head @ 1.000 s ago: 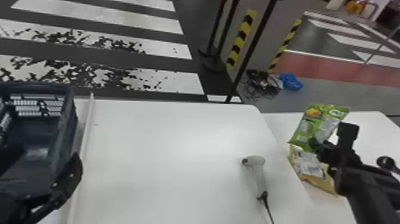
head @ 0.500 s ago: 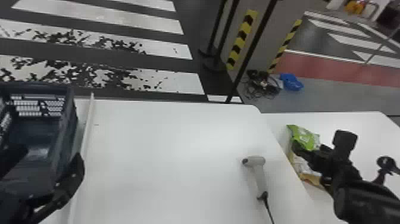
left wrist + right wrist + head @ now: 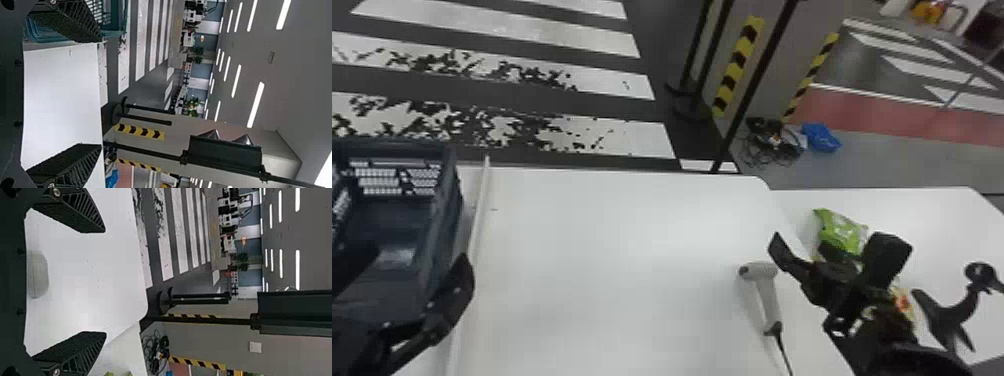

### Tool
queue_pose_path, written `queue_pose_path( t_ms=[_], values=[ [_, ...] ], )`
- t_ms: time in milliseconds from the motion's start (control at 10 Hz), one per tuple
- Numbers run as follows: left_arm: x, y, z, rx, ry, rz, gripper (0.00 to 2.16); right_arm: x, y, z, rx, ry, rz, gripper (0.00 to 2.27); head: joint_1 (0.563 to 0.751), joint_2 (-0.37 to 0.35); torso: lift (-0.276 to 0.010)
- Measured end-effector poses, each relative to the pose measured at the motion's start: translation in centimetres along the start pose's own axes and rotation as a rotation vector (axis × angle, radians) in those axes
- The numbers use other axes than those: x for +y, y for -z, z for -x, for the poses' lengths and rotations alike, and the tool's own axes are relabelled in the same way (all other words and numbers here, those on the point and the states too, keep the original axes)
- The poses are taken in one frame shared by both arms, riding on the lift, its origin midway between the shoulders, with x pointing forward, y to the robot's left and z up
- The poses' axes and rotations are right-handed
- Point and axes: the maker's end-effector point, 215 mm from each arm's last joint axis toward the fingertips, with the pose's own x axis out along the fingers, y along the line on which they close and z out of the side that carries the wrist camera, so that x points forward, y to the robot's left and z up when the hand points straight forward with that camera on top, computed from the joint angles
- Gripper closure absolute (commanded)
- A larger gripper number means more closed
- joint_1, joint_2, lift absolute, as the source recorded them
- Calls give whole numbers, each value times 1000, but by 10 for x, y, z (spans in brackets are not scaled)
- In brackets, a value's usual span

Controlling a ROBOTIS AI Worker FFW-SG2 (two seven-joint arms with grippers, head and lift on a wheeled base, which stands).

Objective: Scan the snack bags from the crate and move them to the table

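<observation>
- R gripper (image 3: 803, 247): pincer spread wide, nothing btwn fingers; at main tabletop's (image 3: 612, 240) R edge, btwn scanner & green bag. Can't tell if it touches bag.
- L gripper (image 3: 421, 252): pincer spread too, nothing pinched; at near part of crate (image 3: 444, 150), L side. Touching rim? can't tell.
- Green bag (image 3: 837, 230): on adjoining R tabletop (image 3: 922, 210), near its L edge, approx. mid-depth.
- Yellow bag (image 3: 904, 302): same tabletop, nearer, mostly hidden by R arm.
- Scanner (image 3: 763, 272): main tabletop, near R edge; cable (image 3: 782, 347) runs twd near edge.
- White strip (image 3: 479, 210): along crate's R side.
- Room: wide flat stretch btwn strip & scanner, up to far edge; tight btwn scanner & R gripper.
</observation>
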Motion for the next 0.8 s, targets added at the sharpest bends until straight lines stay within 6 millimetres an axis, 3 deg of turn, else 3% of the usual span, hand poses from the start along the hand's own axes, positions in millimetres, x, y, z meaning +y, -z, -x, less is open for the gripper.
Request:
queue_pose_path(
  t_ms=[200, 400, 600, 800],
  values=[
    [5, 1, 0, 2, -25, -8, 56, 54, 0, 27, -14, -69, -28, 70, 695, -341, -95],
    [11, 5, 0, 11, -77, -30, 53, 115, 8, 53, -17, -139, -51, 70, 695, -279, -95],
    [8, 12, 3, 27, -103, -47, 53, 174, -1, 76, -77, -184, 8, 66, 695, -184, -95],
    [2, 20, 15, 51, -109, -42, 49, 202, 0, 91, -104, -200, 61, 63, 695, -142, -95]
  ],
)
